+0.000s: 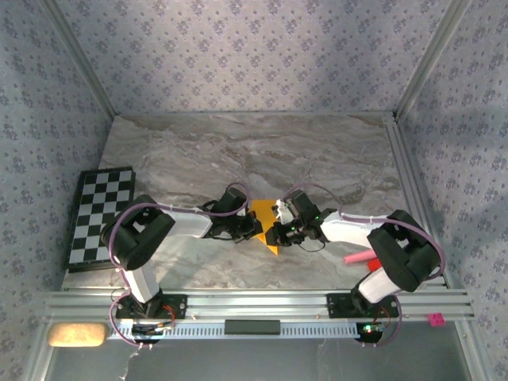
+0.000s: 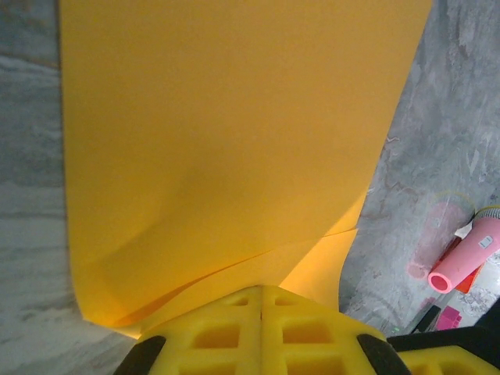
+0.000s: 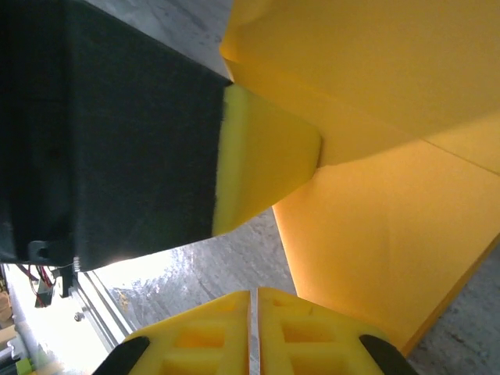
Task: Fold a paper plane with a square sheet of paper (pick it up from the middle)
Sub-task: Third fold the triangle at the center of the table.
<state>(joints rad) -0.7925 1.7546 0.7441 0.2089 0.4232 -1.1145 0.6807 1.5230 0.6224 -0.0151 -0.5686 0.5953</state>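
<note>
Between the two hands, front middle of the bench (image 1: 238, 151): square sheet of paper (image 1: 262, 225), orange-yellow, no longer flat, one pointed corner aimed at the near edge.
Height of sheet: low over the bench; cannot tell whether any part touches it.
Paper state: in the left wrist view two layers (image 2: 234, 156) meet in a soft curved bend by the fingertips; in the right wrist view panels (image 3: 391, 234) overlap along a straight edge.
Done (judged): sheet taken up and partly doubled over, so a first fold is under way.
Remaining (judged): crease not pressed sharp; no narrow dart or centre ridge visible; nose and wing folds all to come. Early stage.
Left hand (image 2: 262, 293): clenched, paper running out from between its tips, so grasping the sheet.
Right hand (image 3: 254, 301): fingers together; paper lies just beside one finger, and I cannot tell if an edge is pinched.
Arm pose: both arms reach inward from their bases, elbows out; left hand (image 1: 244, 230) and right hand (image 1: 279, 232) face each other, near, across the sheet.
Bystanders: pink stick (image 1: 359, 258) near the right arm; chequered board (image 1: 99, 218) far left, well apart.
</note>
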